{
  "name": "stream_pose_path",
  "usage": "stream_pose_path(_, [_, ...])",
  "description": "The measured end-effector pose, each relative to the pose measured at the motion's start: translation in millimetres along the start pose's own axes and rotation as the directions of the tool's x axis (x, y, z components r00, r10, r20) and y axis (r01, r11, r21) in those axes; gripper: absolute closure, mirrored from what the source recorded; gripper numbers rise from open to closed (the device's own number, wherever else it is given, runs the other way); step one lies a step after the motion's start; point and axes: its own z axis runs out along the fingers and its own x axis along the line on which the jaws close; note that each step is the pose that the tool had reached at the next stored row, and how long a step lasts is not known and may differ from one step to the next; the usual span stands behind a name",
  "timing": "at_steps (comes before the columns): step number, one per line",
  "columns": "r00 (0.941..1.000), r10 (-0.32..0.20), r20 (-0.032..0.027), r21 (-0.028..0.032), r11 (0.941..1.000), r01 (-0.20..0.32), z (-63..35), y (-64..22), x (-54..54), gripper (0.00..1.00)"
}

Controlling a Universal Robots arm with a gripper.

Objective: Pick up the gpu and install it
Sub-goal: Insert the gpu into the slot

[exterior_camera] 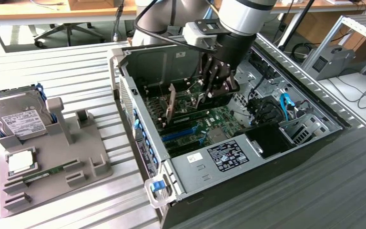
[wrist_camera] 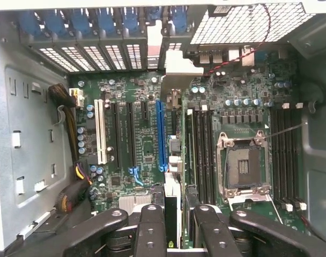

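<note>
My gripper (exterior_camera: 216, 86) reaches down into the open computer case (exterior_camera: 122, 90), shut on the gpu (exterior_camera: 213, 102), a slim dark card hanging upright just above the motherboard (exterior_camera: 199, 126). In the wrist view the gpu (wrist_camera: 172, 211) runs edge-on between the black fingers (wrist_camera: 150, 230), with its silver bracket (wrist_camera: 178, 69) toward the case's rear slot openings. The card's edge lies alongside the long blue slot (wrist_camera: 161, 134), slightly off to the CPU-socket side. Whether it touches the board I cannot tell.
On the exterior view's left, a grey fixture tray (exterior_camera: 91, 143) holds a silver hard drive (exterior_camera: 21, 119), a square chip (exterior_camera: 21, 162) and a green memory stick (exterior_camera: 46, 172). Inside the case are the CPU socket (wrist_camera: 243, 166), cable bundles (wrist_camera: 72, 101) and blue cables (exterior_camera: 287, 106).
</note>
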Motion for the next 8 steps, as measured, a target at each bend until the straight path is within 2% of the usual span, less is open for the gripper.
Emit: stream_pose_path(8, [1.0, -0.004, -0.0016, -0.0002, 1.0, 0.004, 0.1, -0.1, 1.9, 0.74])
